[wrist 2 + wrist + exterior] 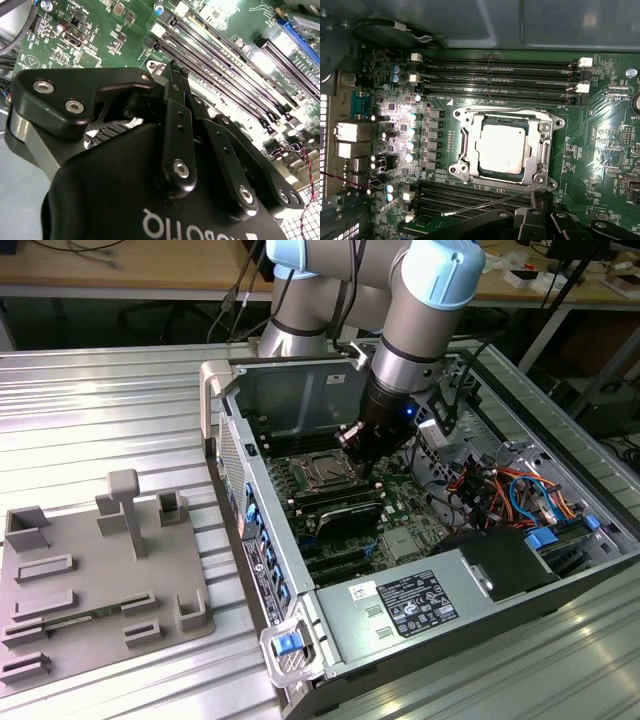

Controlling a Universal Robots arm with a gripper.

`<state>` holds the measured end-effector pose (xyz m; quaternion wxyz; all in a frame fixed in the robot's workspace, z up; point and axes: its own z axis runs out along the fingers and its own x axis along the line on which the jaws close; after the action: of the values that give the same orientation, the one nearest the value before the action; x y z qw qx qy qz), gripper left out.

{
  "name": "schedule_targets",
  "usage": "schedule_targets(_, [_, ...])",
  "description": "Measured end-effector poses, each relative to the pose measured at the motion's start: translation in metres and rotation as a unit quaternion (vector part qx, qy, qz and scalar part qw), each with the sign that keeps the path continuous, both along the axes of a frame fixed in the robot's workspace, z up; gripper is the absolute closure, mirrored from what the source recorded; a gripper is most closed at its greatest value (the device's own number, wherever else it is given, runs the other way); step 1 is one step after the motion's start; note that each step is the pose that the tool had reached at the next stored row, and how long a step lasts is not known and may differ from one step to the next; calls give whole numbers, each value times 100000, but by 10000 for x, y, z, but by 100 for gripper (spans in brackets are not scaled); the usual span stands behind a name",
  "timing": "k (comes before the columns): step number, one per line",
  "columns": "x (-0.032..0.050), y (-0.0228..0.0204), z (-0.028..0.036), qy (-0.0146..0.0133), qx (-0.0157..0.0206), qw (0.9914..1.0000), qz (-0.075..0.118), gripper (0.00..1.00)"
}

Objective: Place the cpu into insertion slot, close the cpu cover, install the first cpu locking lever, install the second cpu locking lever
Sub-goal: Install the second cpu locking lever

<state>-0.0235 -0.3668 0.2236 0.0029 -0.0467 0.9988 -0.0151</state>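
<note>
The cpu [501, 148] sits in the insertion slot [465, 150], cpu cover [542, 150] down. Step 3 underway: gripper [172, 67], pinched narrow, must hook 1 locking lever [485, 204].

White lettering crosses the black body of my claw [175, 70], upside down in the second wrist view. The power supply label [405, 602] and the motherboard [600, 145] carry print too small for me to read.
</note>
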Motion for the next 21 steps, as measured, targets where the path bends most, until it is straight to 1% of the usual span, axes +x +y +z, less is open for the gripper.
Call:
schedule_targets(5, [-5, 0, 46, -2, 3, 100000, -5, 89])
schedule_targets(6, [-8, 0, 47, -10, 8, 100000, -13, 89])
schedule_targets(11, [-82, -1, 47, -1, -21, 100000, -10, 89])
schedule_targets(21, [-99, -1, 43, -5, -13, 100000, -14, 89])
